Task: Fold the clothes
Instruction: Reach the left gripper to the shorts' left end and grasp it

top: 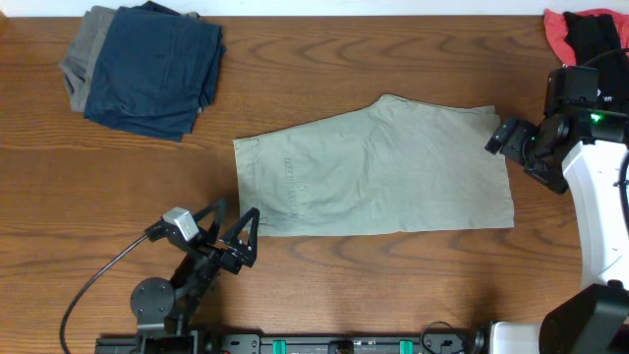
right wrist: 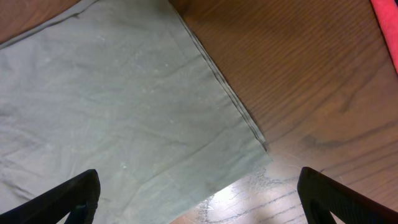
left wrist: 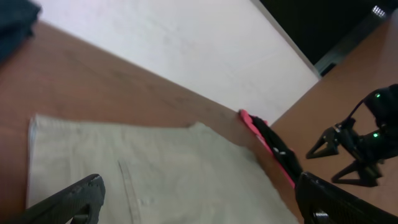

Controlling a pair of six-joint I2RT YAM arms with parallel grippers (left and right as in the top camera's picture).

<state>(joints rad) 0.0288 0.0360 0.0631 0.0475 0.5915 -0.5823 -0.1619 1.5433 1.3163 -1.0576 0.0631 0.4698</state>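
The khaki shorts (top: 378, 169) lie flat in the middle of the table, folded in half lengthwise, waistband to the left and leg hem to the right. My left gripper (top: 236, 234) is open, just off the shorts' front left corner; in its wrist view the shorts (left wrist: 155, 180) fill the space ahead of its jaws (left wrist: 199, 202). My right gripper (top: 511, 143) is open, at the shorts' right hem near the far corner; its wrist view shows the hem corner (right wrist: 143, 118) between its jaws (right wrist: 198, 196). Neither gripper holds anything.
A stack of folded navy-blue and grey garments (top: 147, 64) lies at the back left. A red-and-black garment (top: 585, 34) lies at the back right, also in the left wrist view (left wrist: 267, 146). The wooden table (top: 393, 285) runs all around.
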